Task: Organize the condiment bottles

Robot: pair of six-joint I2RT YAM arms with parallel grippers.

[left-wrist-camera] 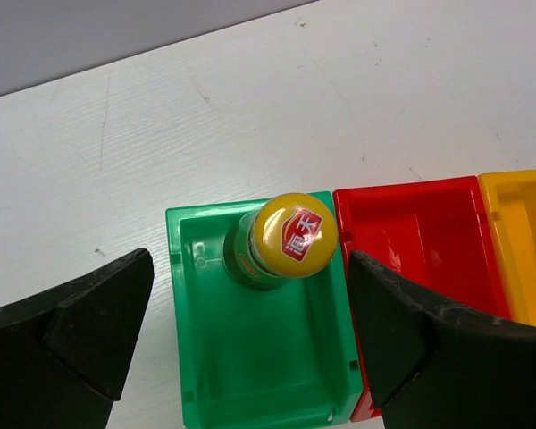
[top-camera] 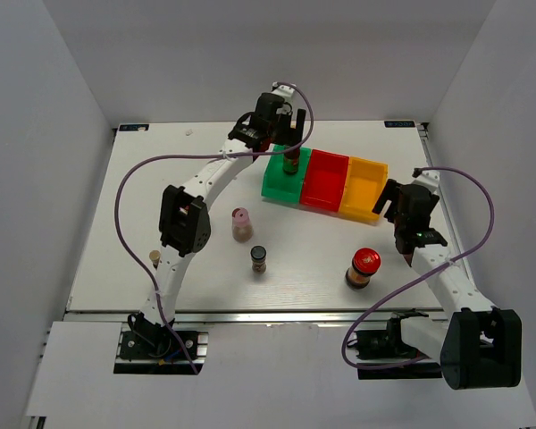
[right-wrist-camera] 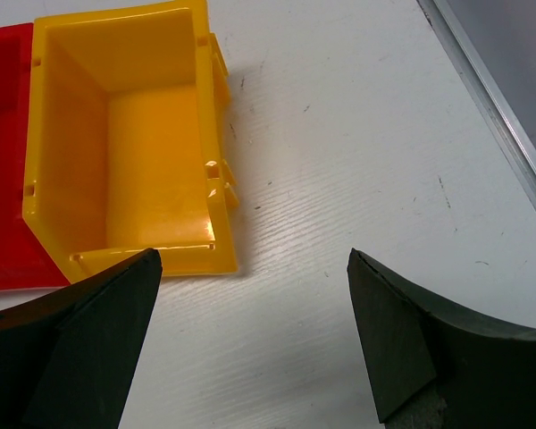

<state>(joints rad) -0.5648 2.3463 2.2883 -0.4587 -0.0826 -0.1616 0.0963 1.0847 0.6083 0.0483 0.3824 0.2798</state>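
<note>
While the left gripper (left-wrist-camera: pixel 250 268) hangs spread wide, we see a bottle (left-wrist-camera: pixel 281 237) in the green bin (left-wrist-camera: pixel 250 375).
It stands straight up, yellow cap on top; the right gripper (right-wrist-camera: pixel 255 268) gapes too.

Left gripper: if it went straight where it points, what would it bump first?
Probably the yellow cap of the bottle standing in the green bin. The left gripper points down at it, jaws open on either side, so the cap comes before the bin's floor. Depth is hard to judge.
</note>
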